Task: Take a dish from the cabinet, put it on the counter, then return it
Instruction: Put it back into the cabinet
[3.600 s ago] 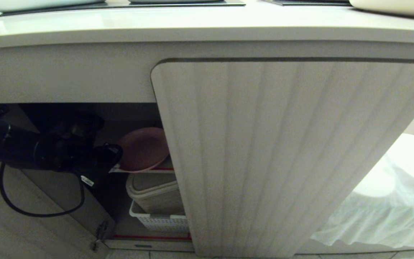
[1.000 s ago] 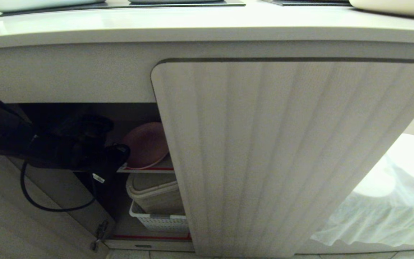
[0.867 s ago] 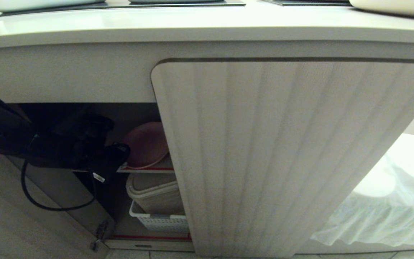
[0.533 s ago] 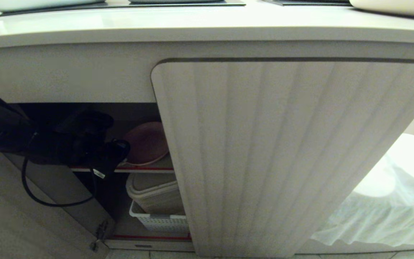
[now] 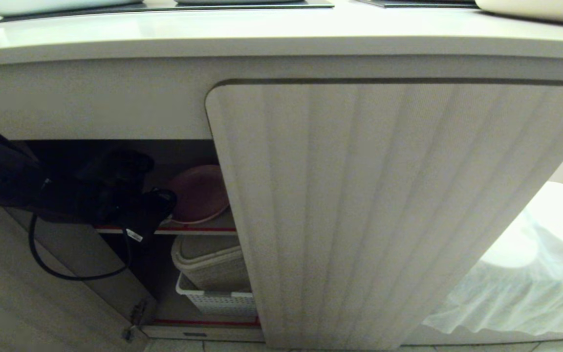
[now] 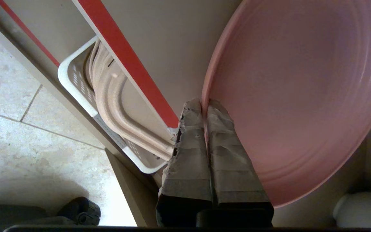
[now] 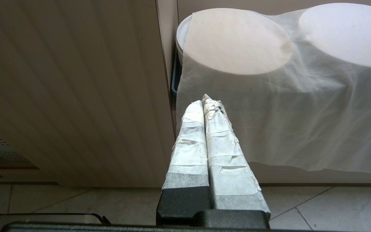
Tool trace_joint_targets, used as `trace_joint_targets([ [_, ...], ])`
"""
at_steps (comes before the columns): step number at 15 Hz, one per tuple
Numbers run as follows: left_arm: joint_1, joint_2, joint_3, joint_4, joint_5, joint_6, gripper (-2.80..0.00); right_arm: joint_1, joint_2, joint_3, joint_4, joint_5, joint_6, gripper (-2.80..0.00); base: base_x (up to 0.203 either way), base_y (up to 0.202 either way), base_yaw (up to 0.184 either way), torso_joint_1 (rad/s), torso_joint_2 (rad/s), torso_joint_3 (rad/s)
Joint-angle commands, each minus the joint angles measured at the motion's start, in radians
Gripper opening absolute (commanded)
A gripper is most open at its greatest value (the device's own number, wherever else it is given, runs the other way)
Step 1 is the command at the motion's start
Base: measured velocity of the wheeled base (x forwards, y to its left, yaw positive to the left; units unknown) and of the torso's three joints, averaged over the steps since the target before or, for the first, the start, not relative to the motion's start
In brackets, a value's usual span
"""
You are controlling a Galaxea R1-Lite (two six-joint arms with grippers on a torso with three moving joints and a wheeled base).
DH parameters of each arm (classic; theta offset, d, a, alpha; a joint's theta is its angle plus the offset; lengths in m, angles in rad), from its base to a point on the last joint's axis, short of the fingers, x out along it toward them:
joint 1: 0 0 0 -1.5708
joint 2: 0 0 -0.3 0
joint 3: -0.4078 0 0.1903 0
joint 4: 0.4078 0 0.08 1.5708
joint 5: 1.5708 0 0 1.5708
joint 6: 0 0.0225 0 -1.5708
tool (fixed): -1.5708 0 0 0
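Observation:
The pink dish (image 5: pixel 199 193) sits tilted inside the open left bay of the cabinet (image 5: pixel 384 210), just over its red-edged upper shelf (image 5: pixel 203 229). My left gripper (image 6: pixel 204 103) is shut on the near rim of the dish (image 6: pixel 295 90), one taped finger on each side of the rim. In the head view the black left arm (image 5: pixel 66 195) reaches in from the left. I cannot tell whether the dish touches the shelf. The counter (image 5: pixel 281 34) runs across the top. My right gripper (image 7: pixel 206 100) is shut and empty, in front of the cloth-covered plates.
A white basket (image 6: pixel 76 77) with beige trays (image 6: pixel 108 96) stands on the lower shelf under the dish. The left door (image 5: pixel 17 283) hangs open. A white cloth (image 7: pixel 269 106) covers round plates to the right of the shut door. Tiled floor lies below.
Over the last few seconds my left arm has pushed the dish deeper into the cabinet. In the last second the gripper rose a little, uncovering the shelf's red edge.

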Motion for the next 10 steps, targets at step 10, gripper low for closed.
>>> trace_joint_targets([
  [10, -0.001, -0.011, 0.000, -0.001, -0.006, -0.005, -2.80, 0.000, 0.000, 0.000, -0.001, 0.000, 0.000, -2.80, 0.000, 0.000, 0.000, 0.000, 0.00, 0.000],
])
